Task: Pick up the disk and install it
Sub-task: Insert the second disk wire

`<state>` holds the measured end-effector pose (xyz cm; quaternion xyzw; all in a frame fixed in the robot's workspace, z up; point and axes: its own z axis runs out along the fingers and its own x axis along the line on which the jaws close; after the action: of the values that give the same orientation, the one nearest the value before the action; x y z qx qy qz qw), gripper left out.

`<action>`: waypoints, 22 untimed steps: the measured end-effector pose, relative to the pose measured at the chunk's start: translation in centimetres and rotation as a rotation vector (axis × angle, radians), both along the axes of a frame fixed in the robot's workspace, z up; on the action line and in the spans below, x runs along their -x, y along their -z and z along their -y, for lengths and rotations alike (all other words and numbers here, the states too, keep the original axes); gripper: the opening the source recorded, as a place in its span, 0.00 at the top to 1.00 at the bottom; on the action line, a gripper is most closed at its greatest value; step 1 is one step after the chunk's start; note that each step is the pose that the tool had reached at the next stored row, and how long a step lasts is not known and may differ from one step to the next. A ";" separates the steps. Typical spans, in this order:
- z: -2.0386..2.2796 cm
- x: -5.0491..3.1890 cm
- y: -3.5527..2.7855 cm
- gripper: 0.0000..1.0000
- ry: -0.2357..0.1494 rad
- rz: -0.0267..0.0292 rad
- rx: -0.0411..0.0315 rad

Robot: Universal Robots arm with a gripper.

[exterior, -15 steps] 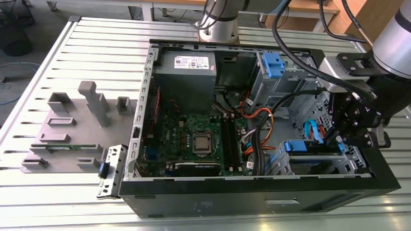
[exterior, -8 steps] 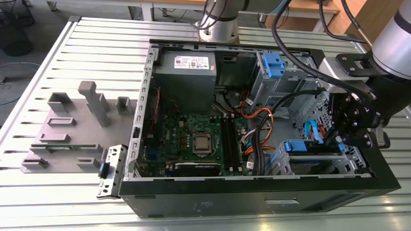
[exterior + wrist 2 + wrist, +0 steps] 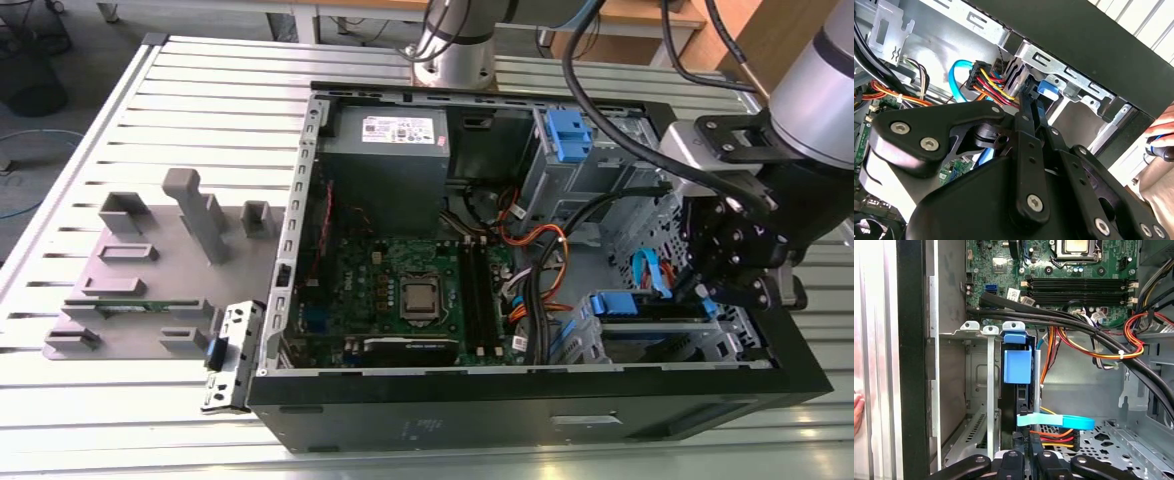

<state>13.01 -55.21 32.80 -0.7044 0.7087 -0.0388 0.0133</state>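
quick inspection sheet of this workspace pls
surface: slatted metal table, open computer case lying on it
job's things: disk in its blue carrier, standing on edge in the drive bay
clutter: grey fixture blocks at the exterior view's left
grippers: gripper down inside the case at the bay
cables: black bundle, orange-red-yellow wires, blue data cable beside the disk
surroundings: a person's hand outside the case

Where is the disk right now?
The disk stands on edge in the drive bay at the computer case's front corner, on the exterior view's right, just below the gripper.
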 end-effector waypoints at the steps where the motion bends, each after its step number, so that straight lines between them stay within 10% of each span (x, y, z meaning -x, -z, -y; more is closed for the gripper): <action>1: 0.00 0.00 0.05 0.84 0.000 0.0000 0.0006; 16: 0.00 0.00 0.19 0.76 0.000 -0.0001 -0.0001; 22: 0.00 0.00 -1.45 0.76 0.000 0.0000 -0.0001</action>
<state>13.00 -55.20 34.25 -0.7044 0.7087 -0.0388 0.0133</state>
